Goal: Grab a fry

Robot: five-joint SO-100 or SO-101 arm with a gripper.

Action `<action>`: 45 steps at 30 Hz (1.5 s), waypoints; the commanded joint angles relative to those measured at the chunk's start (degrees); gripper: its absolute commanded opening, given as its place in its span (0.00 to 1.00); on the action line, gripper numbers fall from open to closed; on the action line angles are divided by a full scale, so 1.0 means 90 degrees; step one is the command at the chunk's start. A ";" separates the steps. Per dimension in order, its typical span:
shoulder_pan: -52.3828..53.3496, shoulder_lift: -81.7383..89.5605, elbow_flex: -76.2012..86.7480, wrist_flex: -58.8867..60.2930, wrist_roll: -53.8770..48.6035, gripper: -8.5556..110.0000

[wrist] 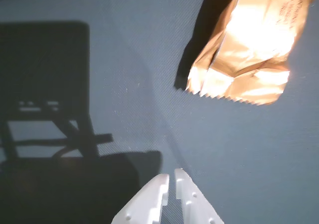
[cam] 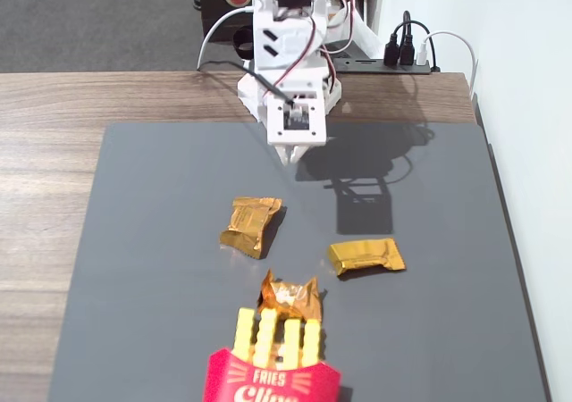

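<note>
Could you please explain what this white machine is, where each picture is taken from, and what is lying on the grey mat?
The white machine is a small robot arm on a wooden table. Its two-fingered tool hangs shut and empty over a dark grey mat.

The fixed view faces the arm from across the mat. The wrist view rides on the arm and looks down past the tool tips.

On the mat lie three crumpled gold foil wrappers: one left of centre, one to its right, one near the carton. The bright wrapper in the wrist view is probably the left one. At the front stands a red "FRIES" carton with four pale-yellow toy fry sticks upright in it. Nothing is held.
</note>
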 commanded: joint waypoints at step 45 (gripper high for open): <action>0.0312 -0.8457 -0.8623 -0.0928 0.0654 0.08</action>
